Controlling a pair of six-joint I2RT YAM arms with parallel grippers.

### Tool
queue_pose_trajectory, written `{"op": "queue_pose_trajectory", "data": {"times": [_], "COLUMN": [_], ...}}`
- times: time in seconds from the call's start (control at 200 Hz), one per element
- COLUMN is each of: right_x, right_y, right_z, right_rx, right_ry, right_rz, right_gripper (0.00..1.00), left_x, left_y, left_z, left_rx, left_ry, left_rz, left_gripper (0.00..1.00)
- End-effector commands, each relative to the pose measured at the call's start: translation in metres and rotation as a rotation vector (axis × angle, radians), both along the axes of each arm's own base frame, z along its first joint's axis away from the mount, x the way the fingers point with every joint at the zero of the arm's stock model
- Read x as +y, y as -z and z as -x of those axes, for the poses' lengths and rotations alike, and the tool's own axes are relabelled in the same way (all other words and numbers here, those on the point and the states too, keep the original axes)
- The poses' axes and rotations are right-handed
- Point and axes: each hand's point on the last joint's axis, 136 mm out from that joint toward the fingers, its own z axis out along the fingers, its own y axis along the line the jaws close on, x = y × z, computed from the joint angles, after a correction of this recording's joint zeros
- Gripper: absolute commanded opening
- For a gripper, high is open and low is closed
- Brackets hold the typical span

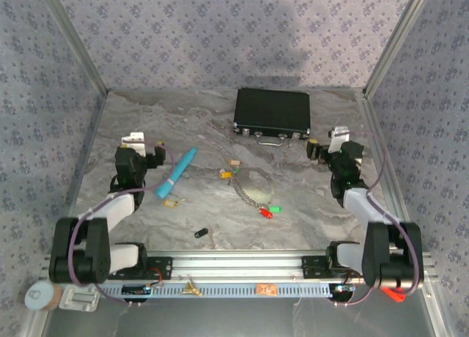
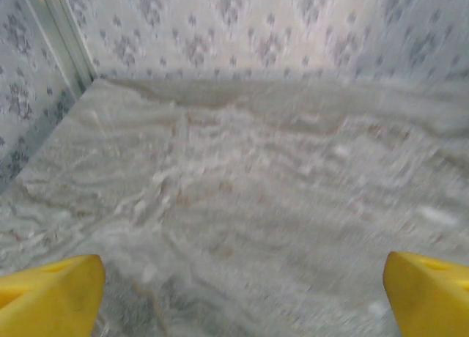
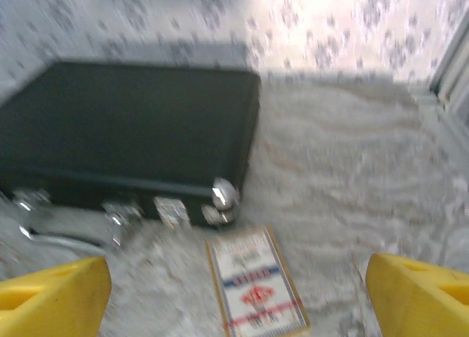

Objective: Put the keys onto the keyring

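Table point(image 1: 315, 212): grey marbled top, matte, enclosed by patterned fabric walls. Keyring point(image 1: 254, 183): a thin silver wire loop laid flat near the middle of the table, between the two arms. It is judged to be placed there so that either arm can reach it. A short silver chain is trailed from it toward the near edge and is ended by red and green tags point(image 1: 270, 211). Keys point(image 1: 226, 174): small, flat, brass-coloured. Two are laid just beside the loop's left side, and a third point(image 1: 173, 202) is set further left, near the lower tip of a teal tube point(image 1: 176, 173), which is smooth, tapered and laid on a slant. No key is seen threaded on the loop, so the task is judged unstarted. Black capsule-shaped piece point(image 1: 201, 233): glossy, set alone toward the near edge. Black case point(image 1: 272, 112): flat, rectangular and shut, fitted with metal latches and a handle, set at the far side. A printed card point(image 3: 256, 282) is laid just in front of it. Left jaws: spread wide, with nothing between the yellow pads point(image 2: 51, 293), held over bare table at the left. Right jaws: spread wide, nothing gripped, held above the card near the case. Both are judged to be kept clear of the small parts ahead of a first pick.
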Motion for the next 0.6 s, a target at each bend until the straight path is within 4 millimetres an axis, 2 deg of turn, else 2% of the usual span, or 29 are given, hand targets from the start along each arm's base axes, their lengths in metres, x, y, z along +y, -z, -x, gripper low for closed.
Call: {"op": "queue_pose_trajectory", "data": {"times": [0.0,0.11,0.215,0.375,0.45,0.595], "right_x": [0.015,0.038,0.066,0.114,0.130,0.154], "right_y": [-0.003,0.003,0.011,0.030,0.041,0.057], "right_z": [0.015,0.031,0.051,0.083,0.095,0.113], "right_rx": [0.120,0.273,0.424,0.613,0.689,0.802], "right_ry": [0.018,0.019,-0.013,-0.109,-0.112,-0.121], "right_rz": [-0.108,-0.181,-0.205,-0.204,-0.210,-0.162], "right_gripper": [0.91,0.90,0.87,0.78,0.71,0.67], "left_x": [-0.007,-0.021,-0.047,-0.090,-0.108,-0.135], "left_y": [-0.025,-0.034,-0.034,-0.016,-0.003,0.021], "left_z": [0.001,0.006,0.015,0.038,0.049,0.072], "left_rx": [0.022,0.086,0.136,0.242,0.296,0.395], "left_ry": [-0.003,0.028,0.086,0.150,0.167,0.180], "left_rz": [0.135,0.230,0.292,0.351,0.372,0.436], "left_gripper": [0.95,0.93,0.93,0.92,0.91,0.89]}}
